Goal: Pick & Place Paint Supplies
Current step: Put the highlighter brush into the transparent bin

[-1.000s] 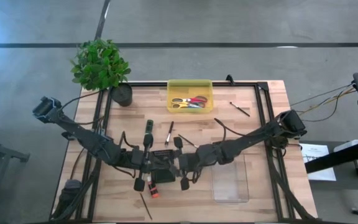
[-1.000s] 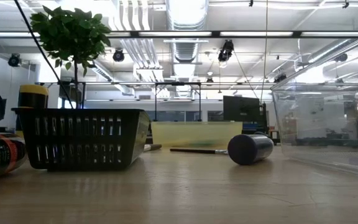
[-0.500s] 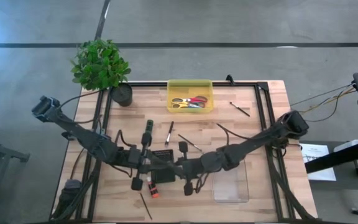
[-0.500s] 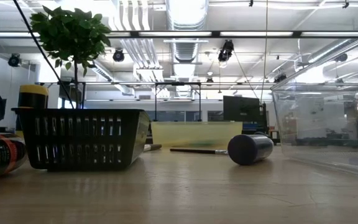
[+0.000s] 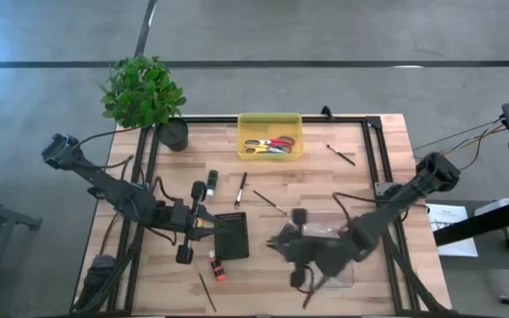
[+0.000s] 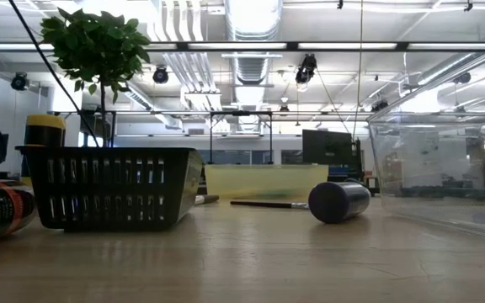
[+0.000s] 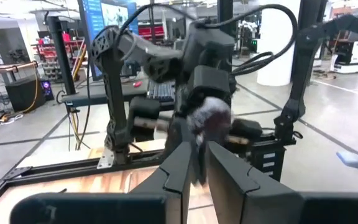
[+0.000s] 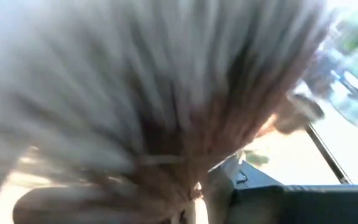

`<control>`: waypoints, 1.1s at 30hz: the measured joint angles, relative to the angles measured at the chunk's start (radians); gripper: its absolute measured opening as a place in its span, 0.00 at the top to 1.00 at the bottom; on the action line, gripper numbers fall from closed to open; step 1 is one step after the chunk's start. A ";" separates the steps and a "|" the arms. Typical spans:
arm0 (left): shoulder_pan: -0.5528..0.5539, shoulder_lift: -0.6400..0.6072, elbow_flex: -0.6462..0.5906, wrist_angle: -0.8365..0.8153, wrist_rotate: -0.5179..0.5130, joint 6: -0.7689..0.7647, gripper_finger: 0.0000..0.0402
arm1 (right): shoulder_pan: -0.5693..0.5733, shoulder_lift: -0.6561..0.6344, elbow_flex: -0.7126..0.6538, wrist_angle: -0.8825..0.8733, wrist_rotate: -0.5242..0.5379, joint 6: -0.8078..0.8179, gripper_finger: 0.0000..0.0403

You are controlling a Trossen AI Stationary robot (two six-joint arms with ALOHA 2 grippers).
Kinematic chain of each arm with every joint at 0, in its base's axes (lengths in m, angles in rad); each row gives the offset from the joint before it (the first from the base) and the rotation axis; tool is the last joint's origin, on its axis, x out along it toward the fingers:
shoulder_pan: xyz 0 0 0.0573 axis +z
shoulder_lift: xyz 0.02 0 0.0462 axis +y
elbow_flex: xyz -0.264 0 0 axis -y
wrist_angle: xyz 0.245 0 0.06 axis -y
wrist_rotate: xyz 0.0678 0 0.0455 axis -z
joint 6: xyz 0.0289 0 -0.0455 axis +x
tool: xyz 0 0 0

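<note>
My right gripper [image 5: 283, 244] is shut on the wide soft-headed brush, whose pale bristles [image 8: 142, 93] fill the right wrist view. It hovers beside the left wall of the clear box [image 5: 332, 258]. In the left wrist view the fluffy head [image 7: 210, 115] stands up in front of the right arm. My left gripper [image 5: 208, 223] hovers level just left of the black basket [image 5: 231, 236]; its fingers [image 7: 180, 163] stand a narrow gap apart, with nothing between them. Thin brushes [image 5: 240, 188] [image 5: 269, 203] [image 5: 206, 291], a green tube [image 5: 211, 179] and a red-orange tube [image 5: 216, 268] lie on the table. My right gripper pinches the brush between its two fingers just below the head, where the bristles gather [image 8: 184, 190]. The head stands up above the fingers and the thin handle [image 5: 310, 296] slants down below them. The brush is lifted clear of the table.
A yellow tray [image 5: 270, 137] with scissors stands at the far middle, a potted plant [image 5: 144, 93] at the far left corner, and another thin brush [image 5: 340, 155] at the far right. In the low view a dark cylinder [image 6: 339, 202] lies between basket and clear box.
My right gripper has swung from over the black basket toward the table's right edge, turning as it went, and now hangs by the clear box. My left gripper has drawn back a little toward the left edge. The basket now shows uncovered.
</note>
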 joint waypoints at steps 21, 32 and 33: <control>0.004 0.143 -0.001 -0.040 -0.002 0.131 0.85 | 0.365 -0.029 0.000 -0.907 0.294 1.068 0.95; 0.004 0.176 -0.003 -0.073 -0.002 0.102 0.85 | 0.333 0.021 -0.132 -0.894 0.098 1.208 0.95; 0.004 0.175 -0.003 -0.074 -0.002 0.095 0.85 | 0.332 0.021 -0.150 -0.876 0.097 1.214 0.95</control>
